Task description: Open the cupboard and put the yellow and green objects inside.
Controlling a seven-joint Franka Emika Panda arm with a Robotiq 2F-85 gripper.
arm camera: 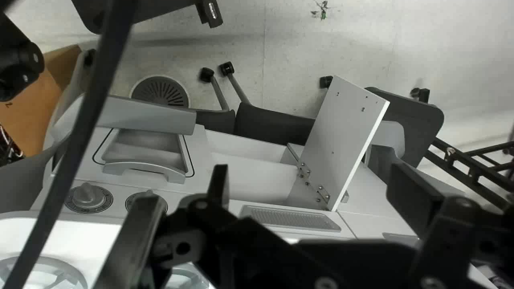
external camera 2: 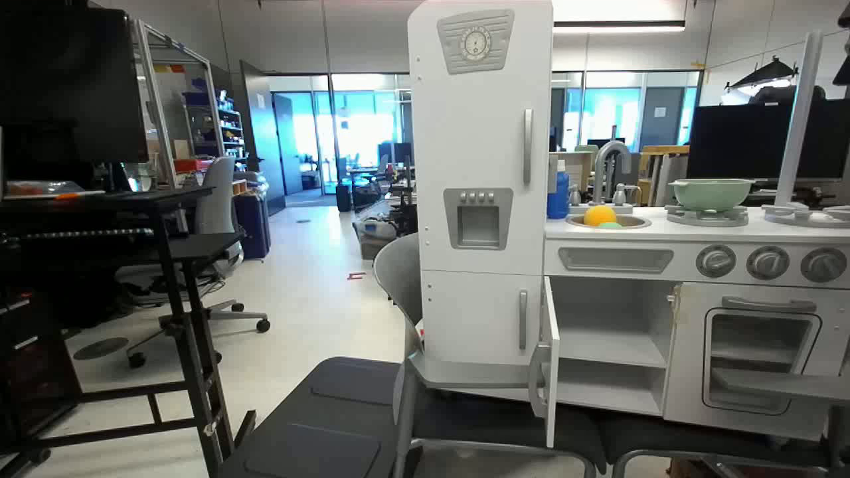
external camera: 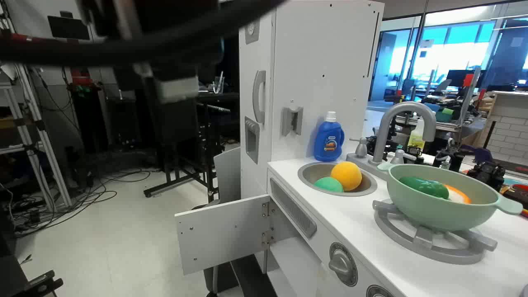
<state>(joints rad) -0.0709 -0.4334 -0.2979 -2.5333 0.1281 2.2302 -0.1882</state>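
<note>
The yellow-orange ball (external camera: 345,176) and the smaller green piece (external camera: 330,185) lie together in the sink (external camera: 368,182). Both also show in the other exterior picture: yellow (external camera 2: 599,215), green (external camera 2: 609,226). The low cupboard (external camera 2: 604,318) under the sink stands open, showing inner shelves. Its white door (external camera: 225,235) is swung outward; it shows in the wrist view (arm camera: 345,136). The tall white cabinet (external camera 2: 481,153) beside it has its doors shut. My gripper (arm camera: 313,184) is open and empty, above the kitchen front; it hides the sink and both objects in the wrist view.
A blue soap bottle (external camera: 328,140) and a grey faucet (external camera: 387,128) stand by the sink. A big green bowl (external camera: 445,212) with toy pieces sits on the burner. Grey chairs (external camera 2: 398,279) stand before the kitchen. A black cable (arm camera: 80,140) crosses the wrist view.
</note>
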